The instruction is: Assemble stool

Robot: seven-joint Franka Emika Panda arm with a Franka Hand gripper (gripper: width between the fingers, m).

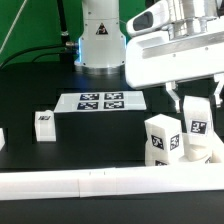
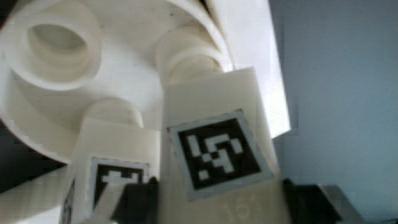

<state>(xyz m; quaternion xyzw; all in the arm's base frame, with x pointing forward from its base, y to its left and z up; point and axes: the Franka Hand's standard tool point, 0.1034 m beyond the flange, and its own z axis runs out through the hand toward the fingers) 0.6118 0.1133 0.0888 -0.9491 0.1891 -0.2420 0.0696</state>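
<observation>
Gripper [image 1: 196, 106], jaws astride a small blocky white plastic leg [image 1: 197, 127] at the exterior view's near right, though I cannot tell whether they pinch it, should hold it upright and square over a recess of the thick round white seat disc [image 2: 71, 80] before pressing down.

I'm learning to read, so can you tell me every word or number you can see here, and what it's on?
There are no words that can be read, only one faint number.
Robot base: a small dark mark, too blurred to read.
Marker board: only black-and-white square patterns, not letters.
Loose leg: one square pattern tag, no text.
Close-up leg in the wrist view: one square pattern tag, with a faint number below it, perhaps 161.
</observation>
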